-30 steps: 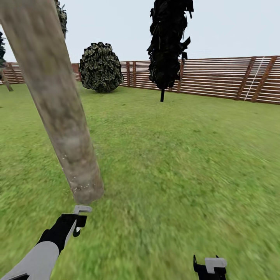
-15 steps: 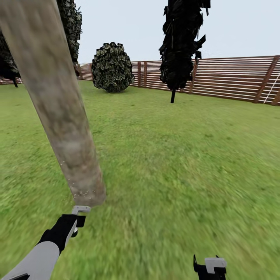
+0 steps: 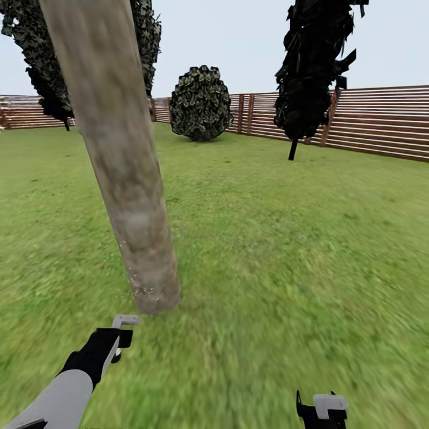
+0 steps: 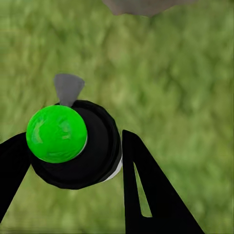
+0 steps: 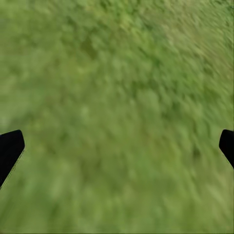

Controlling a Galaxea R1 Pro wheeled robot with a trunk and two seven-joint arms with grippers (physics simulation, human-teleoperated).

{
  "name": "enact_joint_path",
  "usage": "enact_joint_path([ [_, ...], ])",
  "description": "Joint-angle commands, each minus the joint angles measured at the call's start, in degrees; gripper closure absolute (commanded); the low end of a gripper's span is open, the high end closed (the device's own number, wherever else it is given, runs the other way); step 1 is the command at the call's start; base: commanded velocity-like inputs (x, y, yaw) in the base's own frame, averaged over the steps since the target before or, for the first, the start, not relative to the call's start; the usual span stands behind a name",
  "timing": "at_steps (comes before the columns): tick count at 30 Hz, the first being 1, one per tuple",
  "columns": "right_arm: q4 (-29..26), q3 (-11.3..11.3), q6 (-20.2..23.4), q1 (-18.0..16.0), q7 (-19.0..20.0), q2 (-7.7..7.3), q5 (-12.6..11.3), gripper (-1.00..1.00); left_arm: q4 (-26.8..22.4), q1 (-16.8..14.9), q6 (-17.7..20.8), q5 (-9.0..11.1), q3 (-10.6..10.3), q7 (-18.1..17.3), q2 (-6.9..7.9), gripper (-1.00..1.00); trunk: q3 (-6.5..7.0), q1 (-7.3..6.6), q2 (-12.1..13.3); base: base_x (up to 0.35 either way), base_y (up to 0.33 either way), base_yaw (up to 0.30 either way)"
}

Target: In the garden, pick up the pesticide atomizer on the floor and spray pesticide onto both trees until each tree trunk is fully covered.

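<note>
At the left of the head view, the left gripper (image 3: 117, 342) is held low over the lawn (image 3: 286, 250), closed on the pesticide atomizer (image 3: 124, 322), whose pale nozzle tip pokes out toward the foot of the tree trunk (image 3: 122, 161). In the left wrist view the grip is confirmed: the atomizer (image 4: 73, 144), black-bodied with a bright green cap, is clamped between the dark fingers (image 4: 146, 190), its grey nozzle directed at the trunk's base at the frame edge. The trunk stands just beyond the nozzle, near but apart. For good coverage, it is judged that the nozzle should be kept aimed squarely at the bark and swept upward from the base, the grip kept firm. Farther right, a round bush (image 3: 201, 104), a narrow dark tree (image 3: 313, 65) and the slatted fence (image 3: 381, 122) are seen. At the right, the right gripper (image 3: 322, 411) is held low, and its fingers (image 5: 10, 148) are spread wide over grass, nothing between them.
</note>
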Motion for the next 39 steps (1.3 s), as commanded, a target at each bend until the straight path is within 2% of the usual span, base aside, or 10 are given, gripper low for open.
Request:
enact_joint_path([
  [1,0.0,0.0,0.0,0.0,0.0,0.0,0.0,-1.0,0.0,0.0,0.0,0.0,0.0,0.0,-0.01,1.0,0.0,0.0,0.0,0.164,-0.215,0.16],
  [20,0.0,0.0,0.0,0.0,0.0,-0.09,0.0,-1.0,0.0,0.0,0.0,-0.1,0.0,0.0,-0.03,1.0,0.0,0.0,0.0,0.147,-0.24,0.016],
  [39,0.0,0.0,0.0,0.0,0.0,0.0,0.0,-1.0,0.0,0.0,0.0,-0.1,0.1,0.1,0.04,1.0,0.0,0.0,0.0,0.008,-0.271,0.246],
])
